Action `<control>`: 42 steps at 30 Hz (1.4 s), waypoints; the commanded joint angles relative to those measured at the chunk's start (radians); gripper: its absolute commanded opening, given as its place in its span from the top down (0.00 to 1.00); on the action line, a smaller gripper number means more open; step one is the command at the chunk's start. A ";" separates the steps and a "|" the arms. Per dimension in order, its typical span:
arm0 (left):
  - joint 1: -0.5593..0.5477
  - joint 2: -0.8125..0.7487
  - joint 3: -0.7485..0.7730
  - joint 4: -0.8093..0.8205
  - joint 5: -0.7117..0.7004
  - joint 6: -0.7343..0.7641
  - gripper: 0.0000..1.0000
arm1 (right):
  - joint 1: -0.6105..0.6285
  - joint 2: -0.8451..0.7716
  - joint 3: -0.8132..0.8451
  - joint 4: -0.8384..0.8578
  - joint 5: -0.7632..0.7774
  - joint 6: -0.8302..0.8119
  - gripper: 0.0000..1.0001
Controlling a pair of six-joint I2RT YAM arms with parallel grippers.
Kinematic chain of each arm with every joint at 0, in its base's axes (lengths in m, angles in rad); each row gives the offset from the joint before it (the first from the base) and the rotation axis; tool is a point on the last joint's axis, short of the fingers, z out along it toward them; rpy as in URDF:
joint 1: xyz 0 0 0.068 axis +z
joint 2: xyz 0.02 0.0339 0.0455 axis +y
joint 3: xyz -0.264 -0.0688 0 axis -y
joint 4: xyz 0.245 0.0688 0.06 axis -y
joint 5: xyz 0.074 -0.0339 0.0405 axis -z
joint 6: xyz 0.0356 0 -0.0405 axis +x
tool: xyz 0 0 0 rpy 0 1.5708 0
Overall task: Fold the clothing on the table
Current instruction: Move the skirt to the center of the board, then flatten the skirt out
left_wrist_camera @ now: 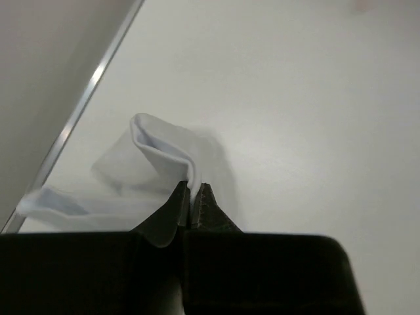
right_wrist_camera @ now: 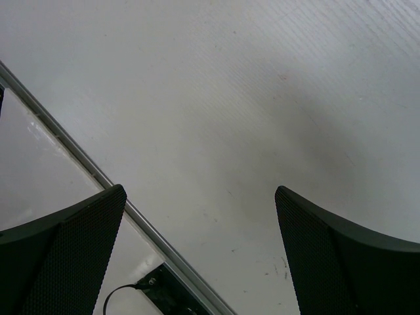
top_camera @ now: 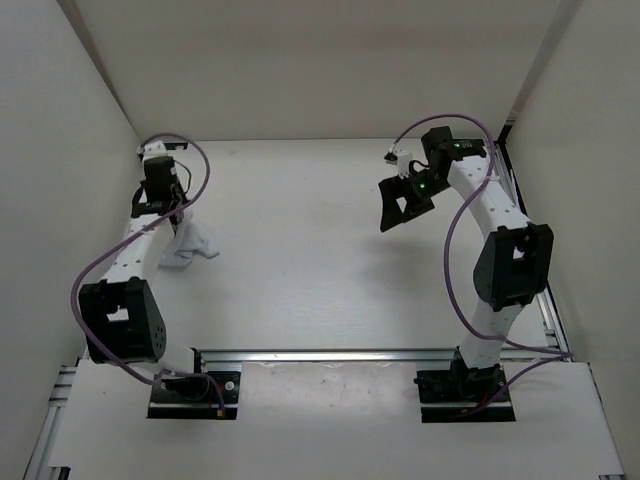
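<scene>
Clothing [top_camera: 192, 246], a small piece of thin white fabric, sits in a crumpled bunch close to the left edge of the table [top_camera: 300, 260], about halfway between the near and far edges and a little beyond the left arm's base. The wrist view shows it gathered into loose folds [left_wrist_camera: 161, 161], with one raised fold running up into the fingertips and a flap trailing toward the silver rail [left_wrist_camera: 85, 92] along the table's left edge.

The left gripper [top_camera: 179, 226] is tilted well away from straight down. Its two dark fingers are pressed together, pinching that raised fold of fabric between their tips [left_wrist_camera: 193, 195]. Part of the cloth rests on the table surface; the pinched part is lifted clear.

Farther back and toward the right side, the right gripper [top_camera: 404, 206] hangs in the air above bare tabletop, well apart from the clothing. Its fingers are spread wide with nothing between them [right_wrist_camera: 199, 197]; below them its camera sees white table surface [right_wrist_camera: 249, 92], a length of silver rail [right_wrist_camera: 98, 177] and a dark plate with a cable.
</scene>
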 commanded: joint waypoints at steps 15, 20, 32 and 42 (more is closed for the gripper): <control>-0.897 0.133 0.277 0.172 0.285 -0.075 0.01 | -0.070 -0.203 -0.275 0.181 -0.058 -0.018 0.00; -0.741 0.004 0.238 0.137 0.200 -0.082 0.01 | -0.084 -0.309 -0.395 0.273 -0.002 0.002 0.01; -0.546 -0.039 0.313 -0.137 0.263 -0.073 0.02 | -0.337 -0.213 -0.506 0.434 -0.196 0.151 0.02; -0.546 -0.143 0.204 -0.208 0.273 -0.152 0.01 | -0.153 0.079 -0.222 0.539 -0.015 0.085 0.08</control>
